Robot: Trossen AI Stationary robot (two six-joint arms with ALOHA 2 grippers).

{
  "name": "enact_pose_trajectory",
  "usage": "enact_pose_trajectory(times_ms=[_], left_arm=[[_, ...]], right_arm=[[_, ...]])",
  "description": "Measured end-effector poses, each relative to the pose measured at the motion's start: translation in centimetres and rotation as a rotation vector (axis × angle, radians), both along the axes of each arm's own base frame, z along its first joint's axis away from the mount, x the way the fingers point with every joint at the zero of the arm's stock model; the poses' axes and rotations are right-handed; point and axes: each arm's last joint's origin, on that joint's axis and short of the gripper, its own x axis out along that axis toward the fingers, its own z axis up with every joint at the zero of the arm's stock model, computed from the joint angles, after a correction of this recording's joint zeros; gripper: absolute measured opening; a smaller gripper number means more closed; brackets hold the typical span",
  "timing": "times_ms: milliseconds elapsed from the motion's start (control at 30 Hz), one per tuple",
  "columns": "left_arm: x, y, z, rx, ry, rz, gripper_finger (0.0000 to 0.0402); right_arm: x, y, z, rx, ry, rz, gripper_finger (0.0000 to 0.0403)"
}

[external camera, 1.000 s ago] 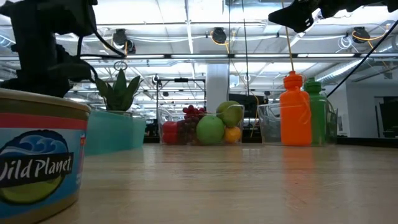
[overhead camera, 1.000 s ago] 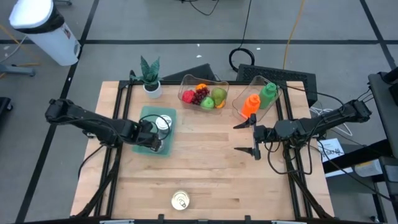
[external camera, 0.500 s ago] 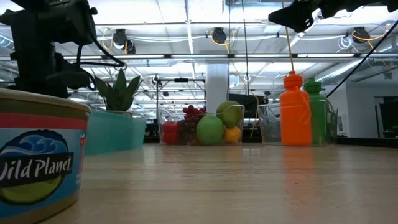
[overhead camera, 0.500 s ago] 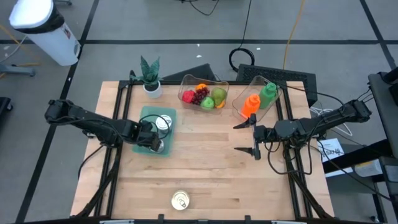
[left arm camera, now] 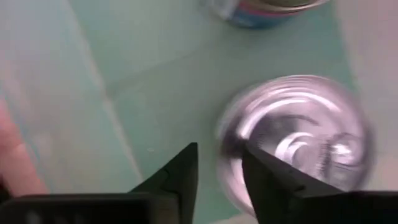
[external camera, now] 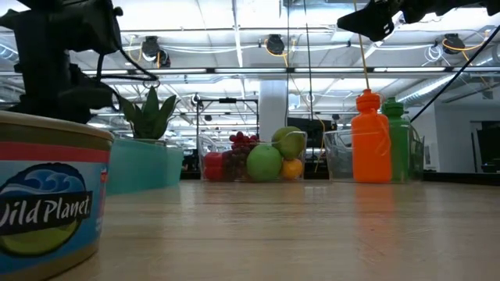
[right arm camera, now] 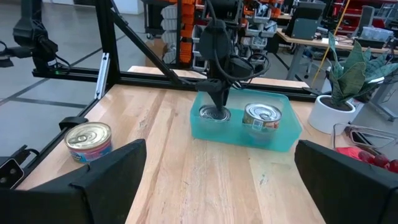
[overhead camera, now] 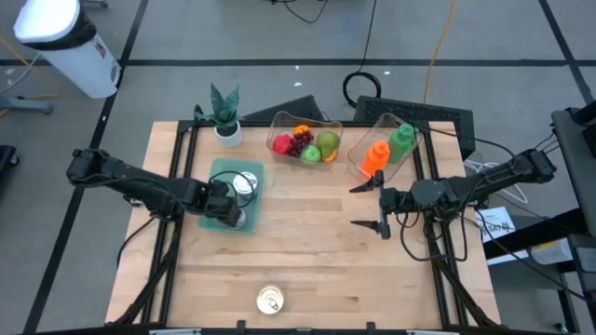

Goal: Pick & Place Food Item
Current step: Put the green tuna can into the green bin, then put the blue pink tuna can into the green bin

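A teal tray [overhead camera: 219,177] lies on the table's left half and holds two cans. My left gripper [overhead camera: 230,212] points down at the tray's near end and is opening at the rim of the nearer silver can [overhead camera: 238,220], which is blurred in the left wrist view [left arm camera: 298,149]. The second can [overhead camera: 245,183] stands on the tray floor beyond it. A third can [overhead camera: 270,299] stands upright near the table's near edge and fills the low view's left [external camera: 47,203]. My right gripper [overhead camera: 366,206] hangs open over the table's right half, touching nothing. My left gripper comes at the silver can from above, pointing down. The can's rim [left arm camera: 227,146] stands between its two fingers, one finger [left arm camera: 267,180] over the can's top and the other [left arm camera: 180,174] outside, over the tray floor. In the right wrist view the can [right arm camera: 214,114] sits low in the tray; whether it rests there I cannot tell.
Along the far edge stand a potted plant [overhead camera: 223,112], a clear tub of fruit [overhead camera: 304,140] and a clear tub with an orange bottle [overhead camera: 374,156] and a green bottle [overhead camera: 401,141]. Bare wood lies between the tray and my right gripper.
In the low view my left arm's wrist has shifted a little above the tray. The high view shows the can and tray where they were. My right arm has kept still.
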Motion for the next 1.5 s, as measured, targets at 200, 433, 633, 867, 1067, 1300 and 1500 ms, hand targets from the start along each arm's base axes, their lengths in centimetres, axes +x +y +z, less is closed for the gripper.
enact_pose_trajectory(times_ms=[200, 433, 633, 867, 1067, 1300, 1500], left_arm=[[0.6, -0.1, 2.5, 0.011, -0.107, -0.071, 0.0175], [1.6, -1.0, 6.2, -0.106, -0.325, -0.19, 0.0193], [3.5, -4.2, 8.6, -0.275, -0.681, -0.495, 0.0185], [6.0, -8.5, 11.4, -0.25, -1.151, -0.725, 0.0186], [8.7, -12.6, 12.0, -0.08, -1.504, -0.919, 0.0186], [13.3, -15.6, 11.2, -0.055, -1.361, -0.989, 0.0187], [16.0, -17.0, 13.2, -0.096, -1.406, -1.158, 0.021]], right_arm=[[0.0, 0.0, 0.0, 0.0, 0.0, 0.0, 0.0394], [0.0, 0.0, 0.0, 0.0, 0.0, 0.0, 0.0394], [0.0, 0.0, 0.0, 0.0, 0.0, 0.0, 0.0394], [0.0, 0.0, 0.0, 0.002, 0.0, 0.0, 0.0394], [0.0, 0.0, 0.0, 0.004, 0.0, -0.001, 0.0394], [0.0, 0.0, 0.0, 0.004, -0.001, -0.001, 0.0394], [0.0, 0.0, 0.0, 0.004, -0.001, -0.001, 0.0394]])
